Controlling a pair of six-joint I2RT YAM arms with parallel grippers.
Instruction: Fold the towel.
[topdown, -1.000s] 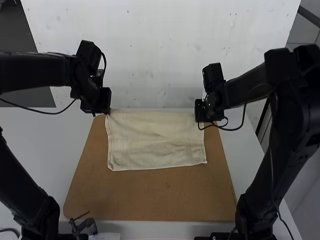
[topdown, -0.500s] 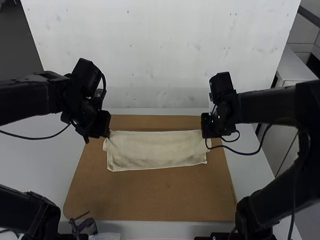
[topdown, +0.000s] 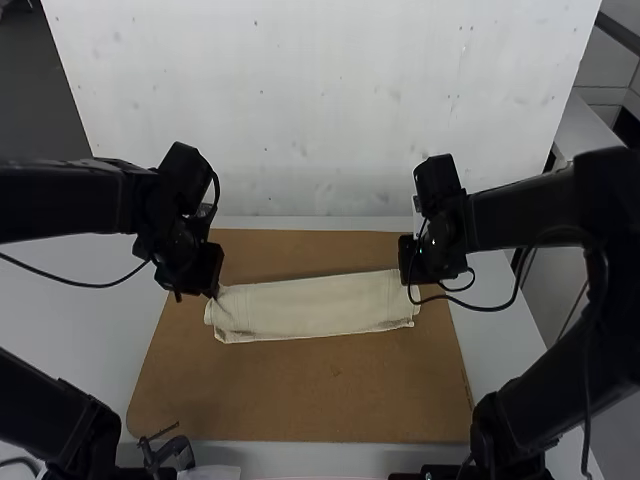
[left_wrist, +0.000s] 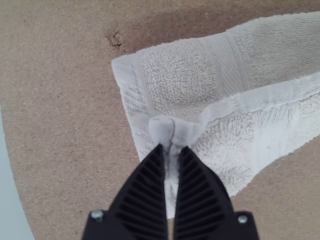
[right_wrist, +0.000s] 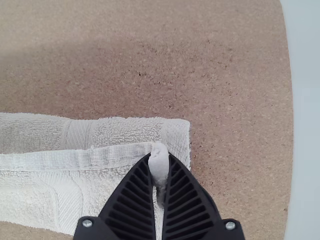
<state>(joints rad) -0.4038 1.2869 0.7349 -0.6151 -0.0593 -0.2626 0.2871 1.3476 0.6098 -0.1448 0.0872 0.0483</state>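
Observation:
The cream towel (topdown: 318, 306) lies as a long narrow strip across the board, its far part folded over toward the arms. At its left end is my left gripper (topdown: 212, 290), and at its right end my right gripper (topdown: 410, 288). In the left wrist view, my left gripper (left_wrist: 173, 152) is shut on a corner of the towel's upper layer (left_wrist: 235, 130). In the right wrist view, my right gripper (right_wrist: 160, 159) pinches the other corner of that layer, with the lower layer (right_wrist: 125, 131) of the towel showing past its hem.
A brown board (topdown: 300, 395) lies under the towel on the white table (topdown: 90, 330). A small black clamp-like object (topdown: 170, 450) stands at the board's near left edge. A pale wall rises behind the table.
Both grippers have come back toward the arms' bases with the towel's far edge, then shifted slightly. The towel has gone from a broader rectangle to a narrow folded strip.

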